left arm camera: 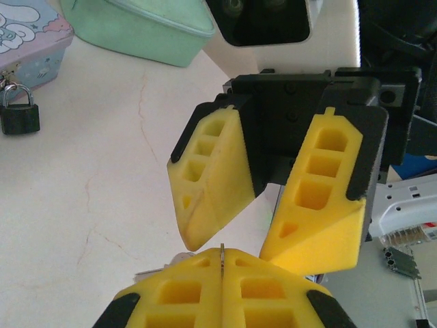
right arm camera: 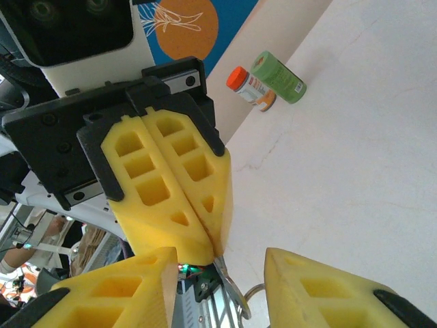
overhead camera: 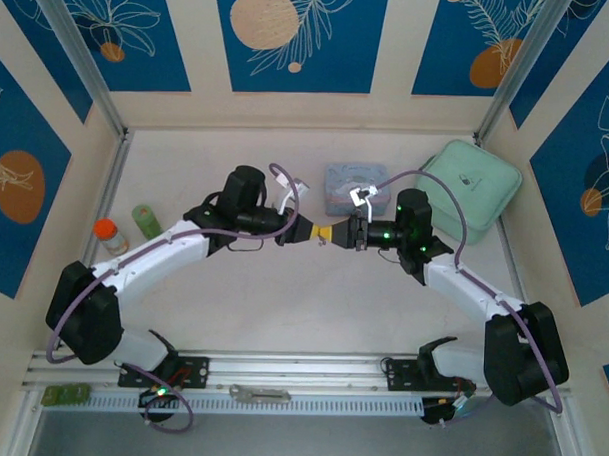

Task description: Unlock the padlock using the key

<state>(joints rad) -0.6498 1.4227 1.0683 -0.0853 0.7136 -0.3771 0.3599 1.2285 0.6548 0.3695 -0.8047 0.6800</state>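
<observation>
In the top view, the left gripper and the right gripper are being held tip to tip above the middle of the table, near the tin. This pose is being judged a handover, arranged so that the key can be re-gripped at an angle better suited to insertion. In the left wrist view, the left fingers are being pressed together on the key, a thin metal edge of which is being shown between the pads. The right jaws are being held apart directly opposite, one on either side of that edge and not touching it. The padlock is lying against the tin's corner, well apart from both grippers, its shackle closed; whether it is hooked to the tin cannot be told. In the right wrist view, the key's metal is being presented from the clenched left fingers, its ring hanging between the spread right fingers, so closure there is being judged the next requirement.
</observation>
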